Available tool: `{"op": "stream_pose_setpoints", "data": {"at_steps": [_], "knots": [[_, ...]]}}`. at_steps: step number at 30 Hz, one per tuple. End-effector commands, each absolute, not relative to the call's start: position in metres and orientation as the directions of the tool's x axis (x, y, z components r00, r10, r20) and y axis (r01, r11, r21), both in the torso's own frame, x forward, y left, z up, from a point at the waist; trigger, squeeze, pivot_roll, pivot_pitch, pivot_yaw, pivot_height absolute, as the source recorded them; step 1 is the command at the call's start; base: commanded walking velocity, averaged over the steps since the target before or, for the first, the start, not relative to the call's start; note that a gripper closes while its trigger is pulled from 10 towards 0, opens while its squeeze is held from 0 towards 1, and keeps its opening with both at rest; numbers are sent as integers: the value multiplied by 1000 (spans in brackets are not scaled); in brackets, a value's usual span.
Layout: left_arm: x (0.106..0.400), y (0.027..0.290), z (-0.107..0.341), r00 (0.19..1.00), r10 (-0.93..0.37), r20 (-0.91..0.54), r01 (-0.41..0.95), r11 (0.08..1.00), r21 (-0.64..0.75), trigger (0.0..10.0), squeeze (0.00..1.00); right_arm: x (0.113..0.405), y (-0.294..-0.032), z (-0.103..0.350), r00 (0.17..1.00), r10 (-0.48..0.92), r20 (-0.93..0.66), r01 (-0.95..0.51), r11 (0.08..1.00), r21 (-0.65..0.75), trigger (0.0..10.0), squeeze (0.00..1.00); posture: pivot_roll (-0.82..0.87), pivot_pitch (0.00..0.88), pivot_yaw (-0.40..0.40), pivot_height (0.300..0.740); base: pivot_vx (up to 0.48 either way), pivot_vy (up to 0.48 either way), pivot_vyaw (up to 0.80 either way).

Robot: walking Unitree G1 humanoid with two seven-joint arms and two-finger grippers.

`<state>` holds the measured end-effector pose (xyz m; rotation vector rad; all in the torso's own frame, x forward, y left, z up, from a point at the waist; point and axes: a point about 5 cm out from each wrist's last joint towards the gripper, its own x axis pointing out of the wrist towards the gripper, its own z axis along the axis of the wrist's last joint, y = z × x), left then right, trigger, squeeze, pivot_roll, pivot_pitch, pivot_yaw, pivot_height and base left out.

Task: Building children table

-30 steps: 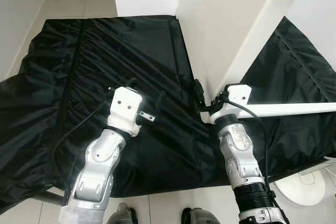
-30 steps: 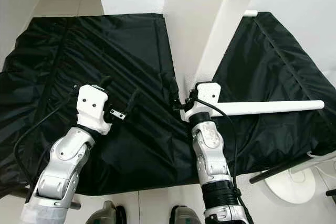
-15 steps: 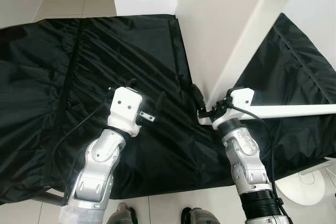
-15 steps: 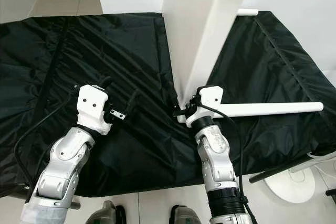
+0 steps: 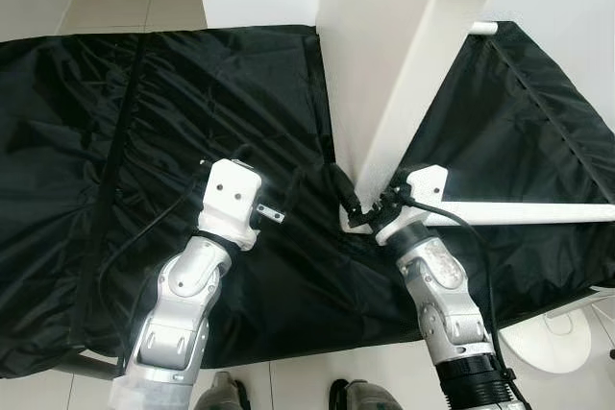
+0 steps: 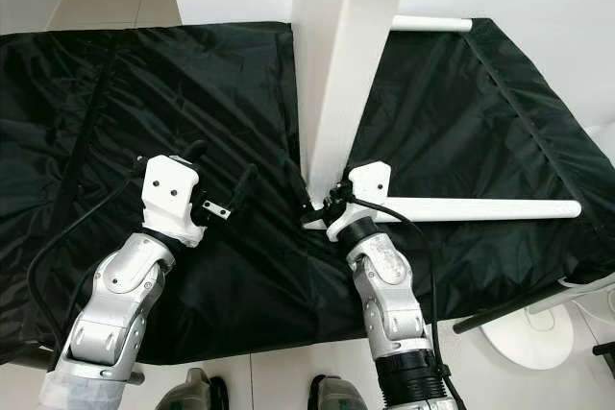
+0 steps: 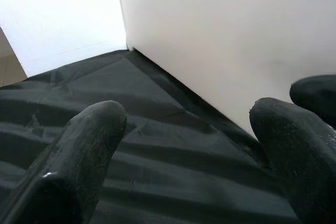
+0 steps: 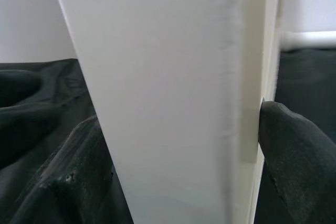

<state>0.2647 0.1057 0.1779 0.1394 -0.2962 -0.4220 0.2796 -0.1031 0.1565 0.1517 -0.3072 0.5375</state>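
Black cloth [image 5: 144, 122]: it is covering the whole work surface and is filling the left and middle of the head views, with many wrinkles.
White panel [image 5: 384, 64]: this large part of the children table is standing on its edge on the cloth, rising from the centre of the frame toward the upper right.
White rod [image 6: 480, 208]: it is lying across the cloth at the right of the frame, running from the right wrist toward the right edge; I cannot tell whether it is joined to the panel.
Right end effector [image 6: 322, 208]: it is gripping the lower edge of the white panel at the centre of the frame. In the right wrist view one black finger [image 8: 294, 150] is pressing on each face of the panel, so the fingers are closing on it as far as the panel's thickness allows.
Left end effector [image 5: 274, 175]: it is hovering over the cloth left of the panel, with its fingers spread apart and holding nothing.
Left wrist view: the panel face [image 7: 236, 40] is standing near ahead of the two open fingers.
Step in hand: the right arm seems to be swinging the upright panel round to the left.
Next move: probably the left end effector is needing to reach the panel to steady it, while the right grip is staying firm so the panel is not tipping.
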Motion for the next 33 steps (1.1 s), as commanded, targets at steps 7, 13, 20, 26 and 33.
{"op": "stream_pose_setpoints", "data": {"at_steps": [7, 13, 20, 26, 33], "knots": [[263, 106, 177, 883, -398, 250, 360, 915, 184, 10000, 0, 268, -84, 149, 746, 600, 290, -644, 761, 82, 10000, 0, -21, 131, 17, 740, 0, 0, 0], [264, 106, 177, 883, -397, 248, 359, 915, 185, 10000, 0, 263, -78, 148, 707, 651, 276, -693, 716, 86, 10000, 0, -21, 135, 19, 740, 0, 0, 0], [264, 105, 178, 882, -399, 250, 362, 914, 183, 10000, 0, 257, -78, 143, 693, 676, 249, -707, 706, 50, 10000, 0, -25, 132, 20, 740, 0, 0, 0], [264, 105, 177, 881, -400, 251, 363, 914, 182, 10000, 0, 263, -88, 143, 785, 563, 258, -594, 803, 55, 10000, 0, -27, 132, 16, 740, 0, 0, 0], [264, 104, 177, 882, -399, 251, 363, 914, 179, 10000, 0, 263, -89, 141, 840, 478, 258, -507, 860, 59, 10000, 0, -29, 132, 15, 740, 0, 0, 0]]}}
